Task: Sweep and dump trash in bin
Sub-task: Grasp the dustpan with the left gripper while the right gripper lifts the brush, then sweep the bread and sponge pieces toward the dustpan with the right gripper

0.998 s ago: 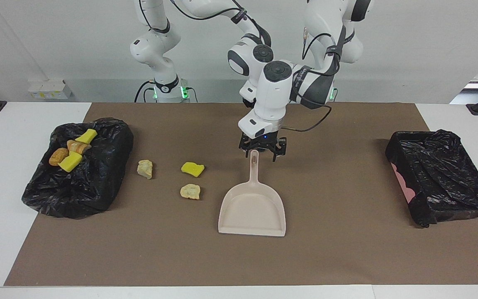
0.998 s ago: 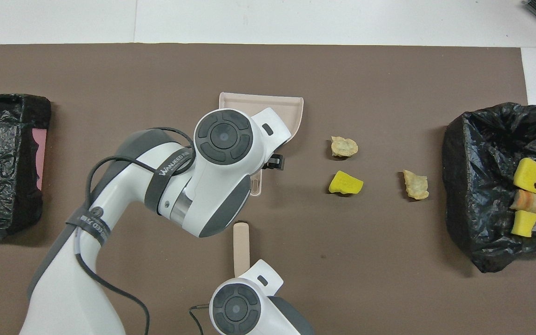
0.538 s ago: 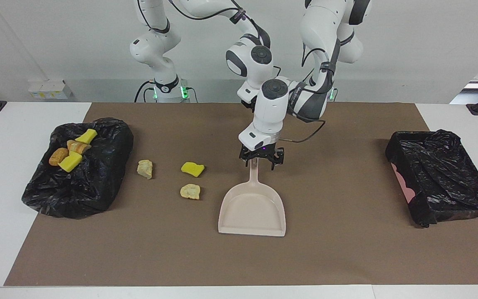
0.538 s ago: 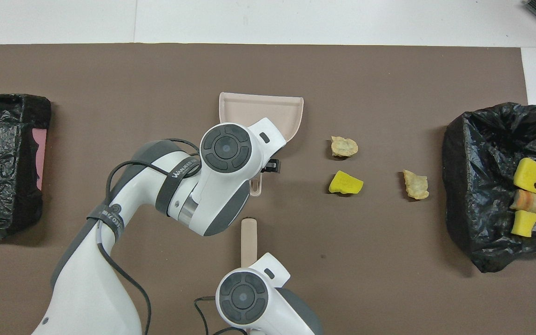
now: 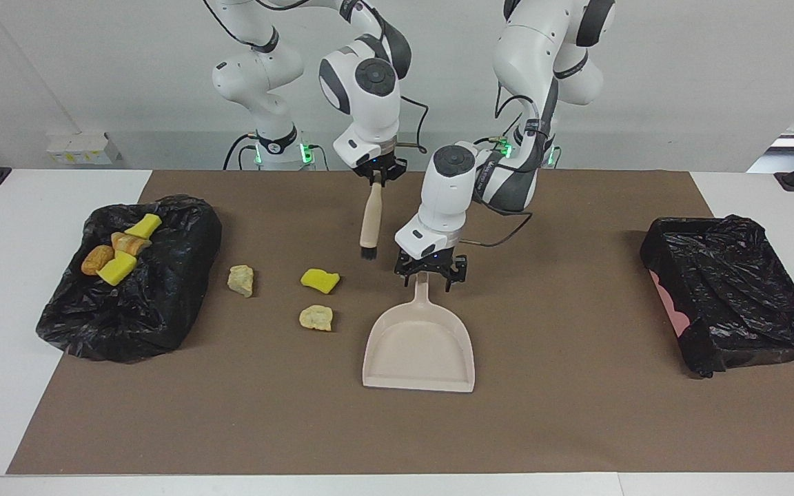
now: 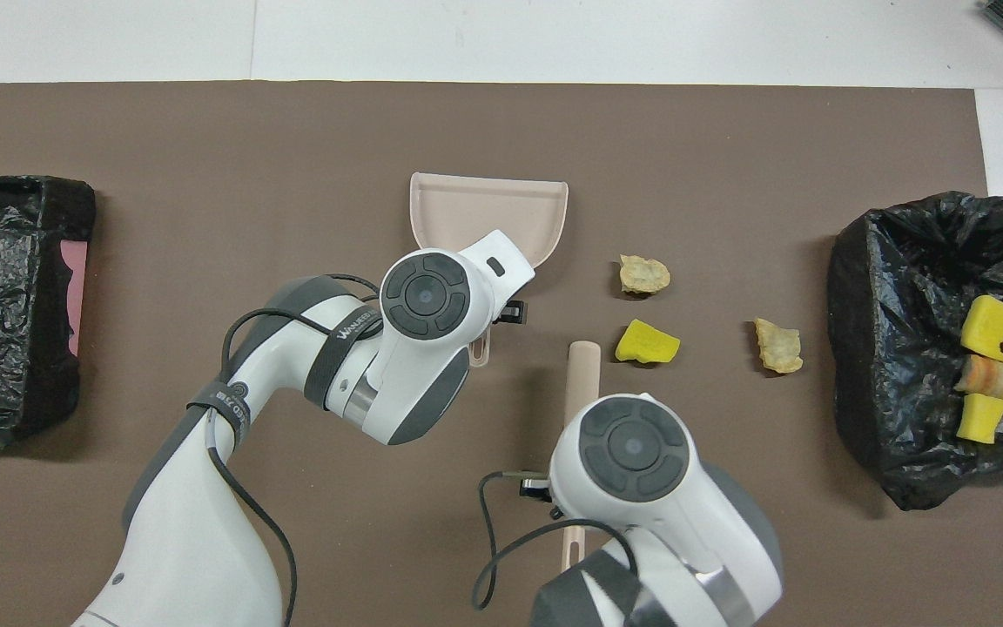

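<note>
While dustpan (image 5: 419,342) stays, brush (image 5: 370,222) now raised.

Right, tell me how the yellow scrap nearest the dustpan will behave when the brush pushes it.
The yellow scrap looks like cut sponge, so probably very light; it should slide easily on the flat brown mat. Its wedge shape with flat faces suggests tumbling or skidding rather than rolling. Being soft, it may squash slightly against the brush instead of moving cleanly toward the dustpan.

L arm reaches in from its base, wrist bent down, left gripper (image 5: 431,274) low w/ fingers spread apart. R arm raised, wrist pointing down, right gripper (image 5: 377,176) up in air w/ fingers clamped together on a brush handle.
</note>
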Tool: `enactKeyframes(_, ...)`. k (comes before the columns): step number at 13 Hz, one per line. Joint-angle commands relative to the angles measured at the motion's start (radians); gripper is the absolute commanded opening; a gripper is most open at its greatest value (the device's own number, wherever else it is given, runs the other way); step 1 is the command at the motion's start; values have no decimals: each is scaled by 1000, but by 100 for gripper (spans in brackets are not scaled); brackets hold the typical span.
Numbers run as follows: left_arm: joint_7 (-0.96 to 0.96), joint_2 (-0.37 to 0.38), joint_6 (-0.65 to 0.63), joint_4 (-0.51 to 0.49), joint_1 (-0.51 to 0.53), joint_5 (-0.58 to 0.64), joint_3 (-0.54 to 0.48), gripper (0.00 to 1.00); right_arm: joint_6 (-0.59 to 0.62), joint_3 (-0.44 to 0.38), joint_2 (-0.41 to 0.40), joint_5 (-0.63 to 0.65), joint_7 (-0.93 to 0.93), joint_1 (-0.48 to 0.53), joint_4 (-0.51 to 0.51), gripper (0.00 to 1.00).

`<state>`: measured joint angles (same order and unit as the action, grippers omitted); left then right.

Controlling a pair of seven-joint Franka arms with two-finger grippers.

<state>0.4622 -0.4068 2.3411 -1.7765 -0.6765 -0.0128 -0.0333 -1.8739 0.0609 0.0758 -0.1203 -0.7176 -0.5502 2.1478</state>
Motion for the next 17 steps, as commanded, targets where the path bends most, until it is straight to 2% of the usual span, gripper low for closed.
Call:
enactKeyframes(1, 16, 26, 26, -43, -15, 11, -11, 84, 22, 8, -28, 74, 58, 91, -31, 0)
enactKeyframes(3, 18, 23, 40, -37, -14, 11, -13, 51, 86, 10, -47, 166, 101, 180, -51, 0)
enactKeyframes(5, 16, 20, 64, -34, -12, 13, -13, 31, 121, 10, -54, 215, 180, 271, -51, 0)
enactKeyframes(6, 10, 20, 67, -32, -12, 13, -14, 12, 124, 10, -54, 246, 220, 324, -42, 0)
enactKeyframes(7, 3, 22, 67, -32, -8, 14, -16, 0, 134, 10, -53, 281, 265, 352, -36, 0)
enactKeyframes(9, -58, 49, 54, -29, 9, 14, -17, 0, 144, 10, -36, 376, 308, 397, 1, 0)
enactKeyframes(11, -103, 81, 35, -37, 34, 14, -20, 0, 122, 10, -7, 399, 308, 444, 62, 0)
enactKeyframes(15, -376, 151, -195, -34, 74, 16, -27, 0, -11, 11, -19, 444, 302, 457, 164, 0)
enactKeyframes(17, -521, 152, -227, -32, 104, 39, -30, 0, -43, 14, -22, 441, 314, 455, 170, 0)
